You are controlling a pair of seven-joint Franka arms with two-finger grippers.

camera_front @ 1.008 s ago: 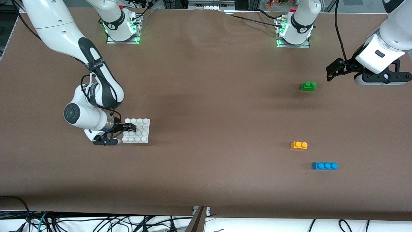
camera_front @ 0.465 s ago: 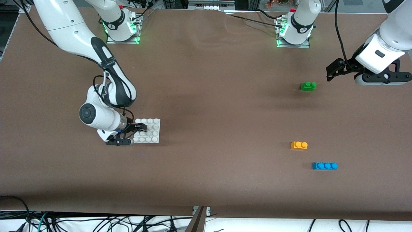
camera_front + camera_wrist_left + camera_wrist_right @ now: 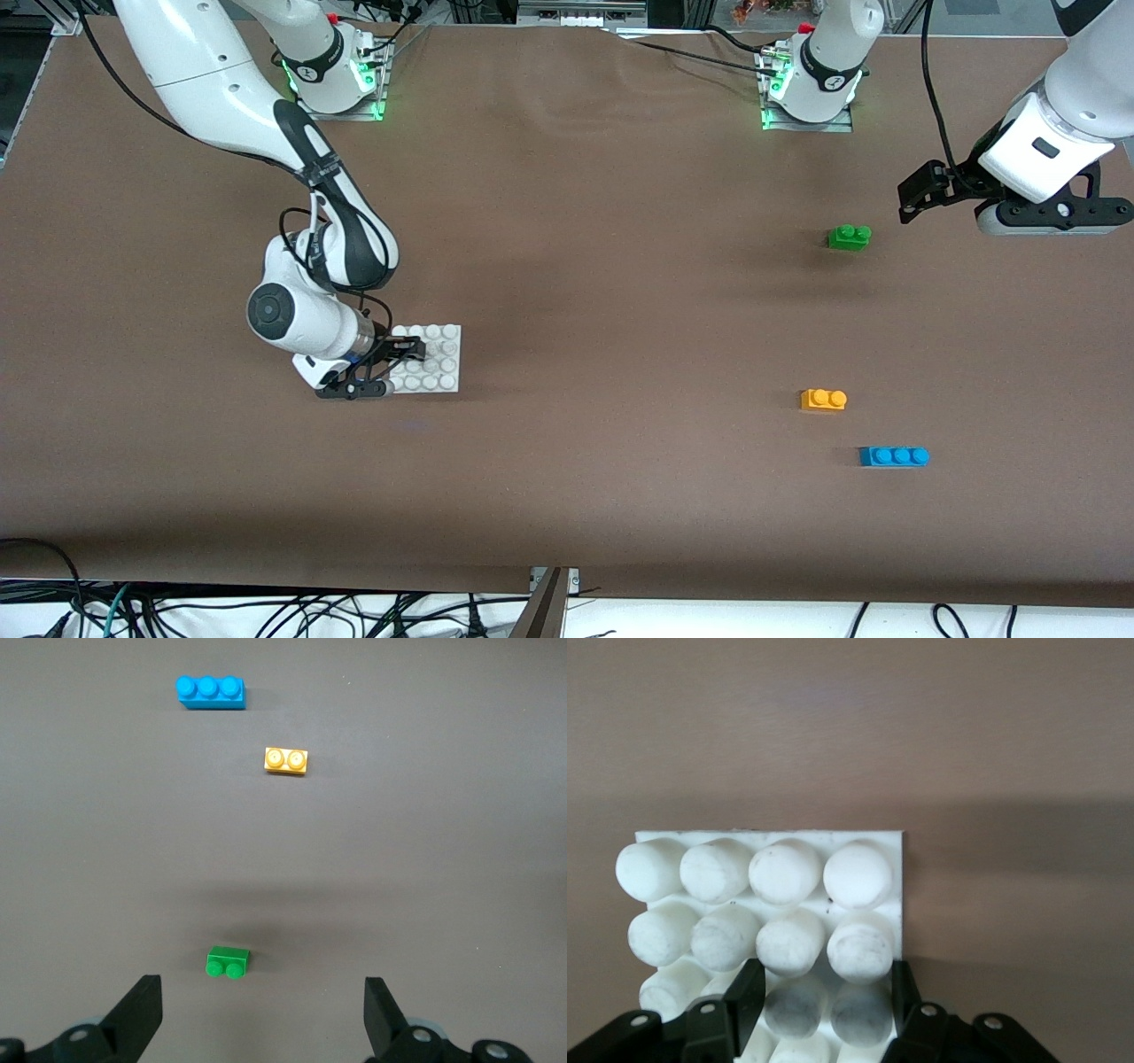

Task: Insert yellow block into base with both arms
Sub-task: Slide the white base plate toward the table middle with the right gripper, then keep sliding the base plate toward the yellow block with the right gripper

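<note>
The base (image 3: 437,358), a white studded plate, is held at its edge by my right gripper (image 3: 400,359), low at the table surface near the right arm's end. In the right wrist view the fingers (image 3: 744,992) are closed around two edge studs of the base (image 3: 757,873). The yellow block (image 3: 823,400) lies on the table toward the left arm's end and also shows in the left wrist view (image 3: 286,760). My left gripper (image 3: 921,190) hangs open and empty in the air beside the green brick, with its fingers wide apart in its wrist view (image 3: 263,1019).
A green two-stud brick (image 3: 849,237) lies farther from the front camera than the yellow block. A blue three-stud brick (image 3: 893,456) lies nearer to it. Both show in the left wrist view, green (image 3: 228,962) and blue (image 3: 211,692). Brown cloth covers the table.
My right gripper has moved with the base toward the left arm's end of the table. The left arm and the three bricks have not moved.
</note>
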